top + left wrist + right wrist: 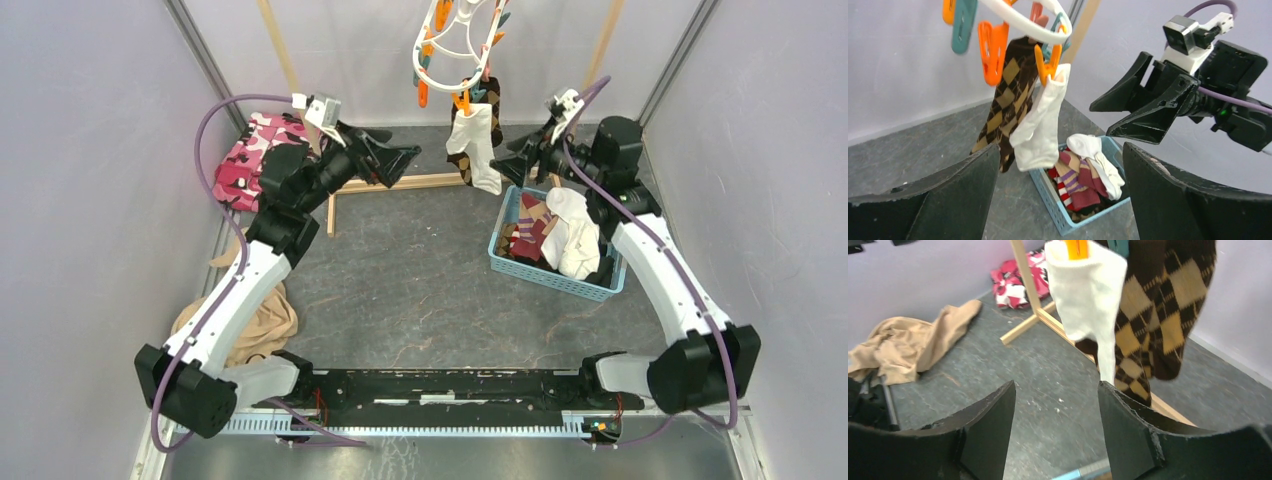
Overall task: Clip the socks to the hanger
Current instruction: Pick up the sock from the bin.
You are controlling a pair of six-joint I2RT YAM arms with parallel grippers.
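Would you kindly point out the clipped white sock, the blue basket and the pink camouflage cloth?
white sock (1040, 127): left wrist view, middle of its hanging body.
blue basket (548, 277): top external view, its near wall.
pink camouflage cloth (241, 165): top external view, its middle.

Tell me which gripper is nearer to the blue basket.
Right. The right gripper hangs open just beyond the far left corner of the blue basket; the left gripper, also open, is well off to its left, past the hanging white sock.
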